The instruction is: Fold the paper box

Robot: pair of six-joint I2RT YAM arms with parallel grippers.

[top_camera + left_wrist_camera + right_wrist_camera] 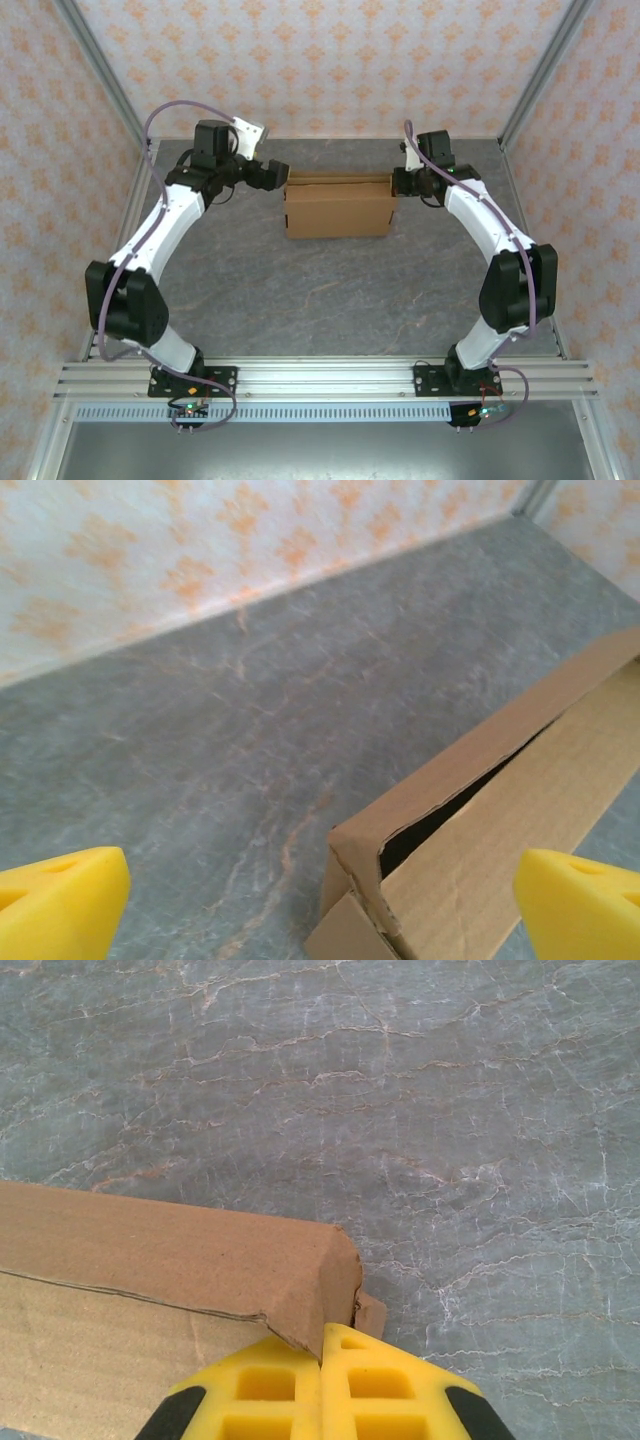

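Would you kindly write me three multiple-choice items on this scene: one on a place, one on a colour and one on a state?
1. Where does the box lie on the table?
A. at the near edge
B. on the far side, between the left tool and the right tool
C. at the left edge

2. What colour are the tools' fingertips?
A. black
B. yellow
C. red

3. How does the left tool stand?
A. wide open
B. shut on the box
C. shut on nothing

Key:
1 B, the top view shows a tool at each end of the box.
2 B, both wrist views show yellow tips.
3 A, its fingertips stand far apart at the picture's two sides.
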